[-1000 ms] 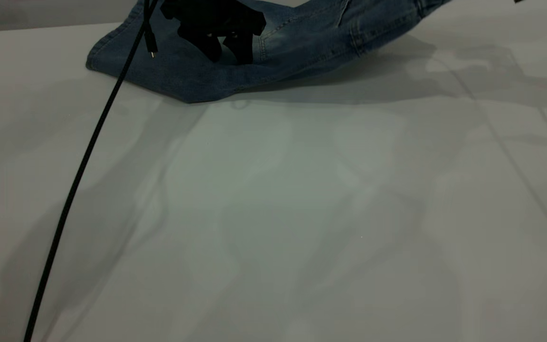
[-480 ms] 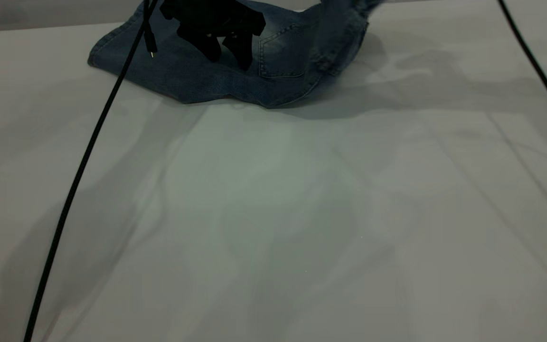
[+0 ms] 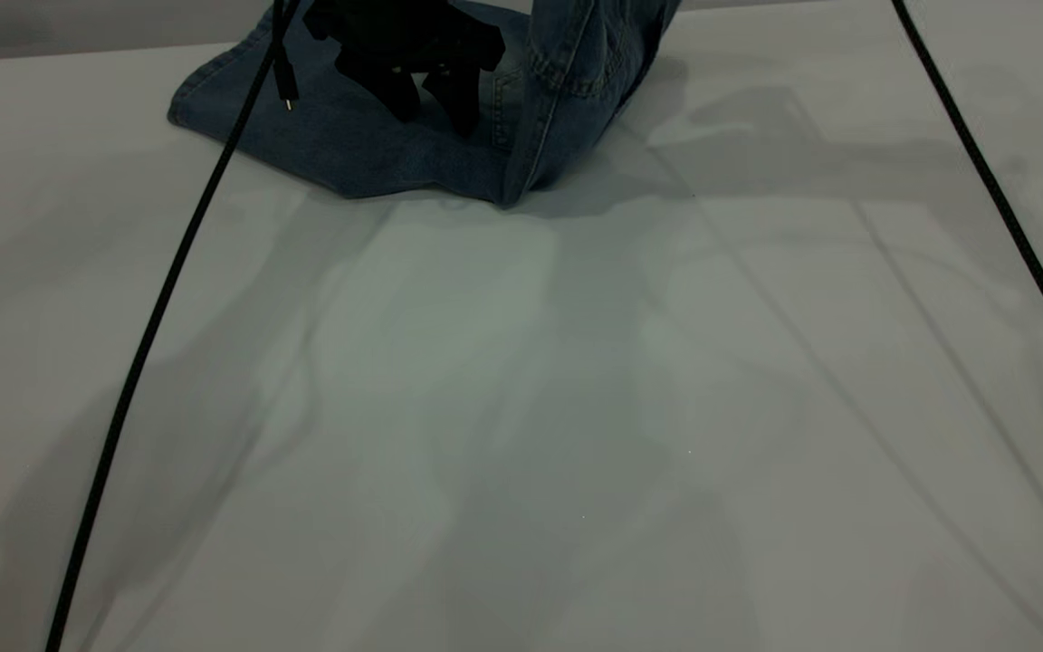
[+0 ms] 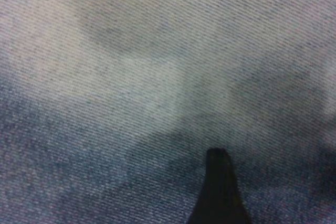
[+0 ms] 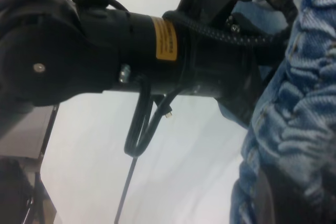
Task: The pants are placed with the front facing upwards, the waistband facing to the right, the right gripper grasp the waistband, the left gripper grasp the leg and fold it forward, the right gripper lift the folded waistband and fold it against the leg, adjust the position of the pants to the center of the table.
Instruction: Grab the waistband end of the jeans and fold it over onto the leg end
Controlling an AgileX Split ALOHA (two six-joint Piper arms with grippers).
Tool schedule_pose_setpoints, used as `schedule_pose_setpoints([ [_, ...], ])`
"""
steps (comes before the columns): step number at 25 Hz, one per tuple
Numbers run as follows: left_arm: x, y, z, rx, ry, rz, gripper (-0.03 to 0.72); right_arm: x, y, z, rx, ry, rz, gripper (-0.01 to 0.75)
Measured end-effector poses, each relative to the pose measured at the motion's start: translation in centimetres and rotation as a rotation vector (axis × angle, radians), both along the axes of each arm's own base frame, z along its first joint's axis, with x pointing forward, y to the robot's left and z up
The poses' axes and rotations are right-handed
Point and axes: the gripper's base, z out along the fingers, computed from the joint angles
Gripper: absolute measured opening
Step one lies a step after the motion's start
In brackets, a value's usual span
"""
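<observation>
Our left end effector (image 3: 431, 100), jaws apart, pins the pants (image 3: 349, 145); the right one seems clamped on the waistband (image 5: 294, 108), which could slip mid-fold.

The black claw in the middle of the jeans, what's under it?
Under the left gripper lies the flat part of the pants, spread on the table. The table below that denim is covered. The waistband end is lifted up beside it.
</observation>
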Motion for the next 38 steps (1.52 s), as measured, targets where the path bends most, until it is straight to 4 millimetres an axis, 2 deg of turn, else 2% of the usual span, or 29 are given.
schedule_pose_setpoints([
  [4,0.0,0.0,0.9,-0.002,-0.006,-0.002,0.47,-0.2,0.8,-1.1,0.001,0.024,0.024,0.036],
  [11,0.2,0.2,4.5,0.048,-0.012,-0.05,0.47,-0.1,0.9,-1.3,0.003,0.024,0.022,0.036],
  [17,0.9,2.0,7.8,0.216,-0.08,-0.044,0.47,-0.2,0.9,-1.3,0.004,0.025,0.024,0.036],
  [19,1.4,3.1,8.1,0.272,-0.111,-0.029,0.47,-0.2,0.9,-1.3,0.007,0.028,0.028,0.036],
  [24,2.3,6.7,7.8,0.304,-0.105,0.083,0.47,-0.3,1.0,-1.3,0.01,0.031,0.037,0.036],
  [27,2.6,7.7,7.5,0.237,-0.085,0.11,0.47,-0.3,1.0,-1.3,0.009,0.03,0.036,0.036],
  [31,2.7,6.8,5.9,0.142,-0.05,0.089,0.47,-0.3,1.0,-1.3,0.009,0.03,0.036,0.036],
  [38,2.9,6.7,3.6,0.151,-0.04,0.079,0.47,-0.3,0.9,-1.2,0.009,0.029,0.036,0.036],
])
